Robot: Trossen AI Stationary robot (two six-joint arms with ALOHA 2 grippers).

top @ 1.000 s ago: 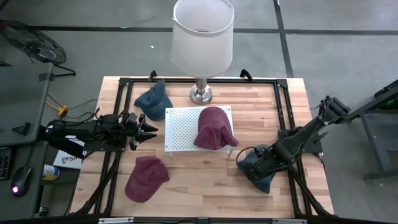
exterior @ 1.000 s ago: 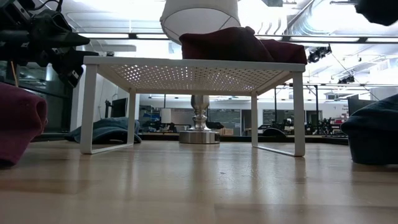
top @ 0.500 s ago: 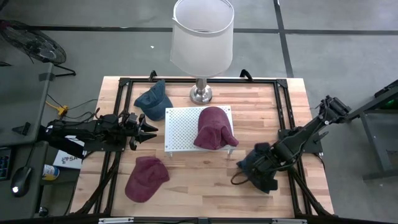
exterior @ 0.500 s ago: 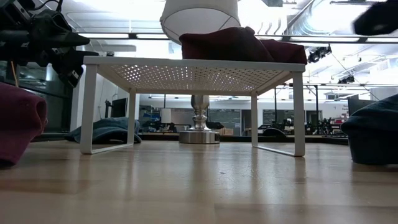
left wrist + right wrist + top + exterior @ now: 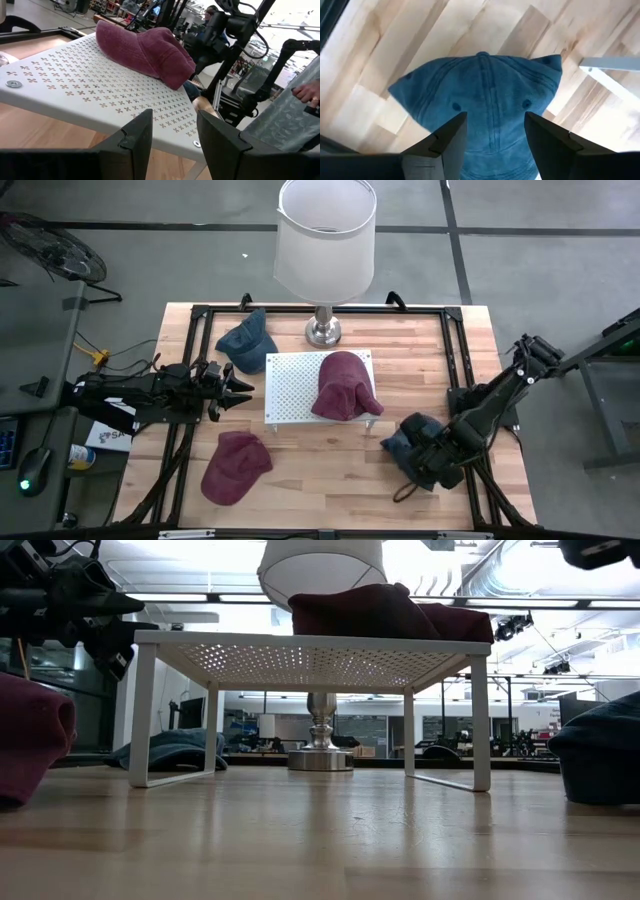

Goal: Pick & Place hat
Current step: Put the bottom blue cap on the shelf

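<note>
A blue hat [image 5: 403, 438] lies on the table to the right of the white rack [image 5: 290, 385], with its crown facing up in the right wrist view [image 5: 485, 100]. My right gripper [image 5: 432, 462] hangs open above it, pointing down, with a finger on each side [image 5: 495, 150] and clear of the cloth. A maroon hat [image 5: 343, 385] rests on the rack's right end [image 5: 145, 50]. My left gripper [image 5: 243, 392] waits open at the rack's left side [image 5: 172, 145].
A second maroon hat [image 5: 235, 467] lies near the table's near-left part. Another blue hat [image 5: 247, 342] lies far left, and a lamp [image 5: 323, 330] stands behind the rack. Bare wood lies in front of the rack. A person's hand [image 5: 305, 92] shows beyond the table.
My right gripper has turned well around, almost in place, while staying above the blue hat. The hat has stayed where it was on the table.
</note>
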